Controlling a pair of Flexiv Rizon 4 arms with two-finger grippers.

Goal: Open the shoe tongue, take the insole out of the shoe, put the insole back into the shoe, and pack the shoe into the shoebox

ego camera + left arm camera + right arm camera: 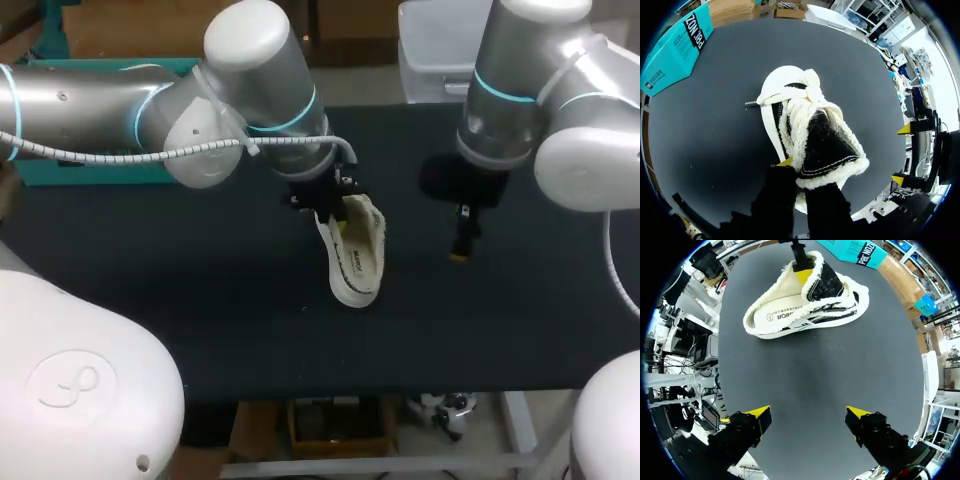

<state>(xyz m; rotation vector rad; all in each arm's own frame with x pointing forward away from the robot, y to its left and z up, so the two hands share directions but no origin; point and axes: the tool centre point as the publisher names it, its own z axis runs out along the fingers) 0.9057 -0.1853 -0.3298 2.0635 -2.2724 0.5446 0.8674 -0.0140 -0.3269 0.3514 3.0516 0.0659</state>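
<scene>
Shoe (357, 258) is at the middle of the bench (180, 290). My left hand (796, 175) is clamped on the tongue (827, 145). My right hand (808, 415) is wide, empty and well apart. Recommend peeling the tongue back slowly, with the right hand steadying the shoe.

Left arm (250, 75) bent over mid-table, jaws pinched on the shoe (356, 264) — right arm (512, 95) upright, jaws wide open.

One shoe (355, 255), one teal shoebox (675, 50), one counter (150, 260), two arms: left arm (250, 70), right arm (520, 80).
</scene>
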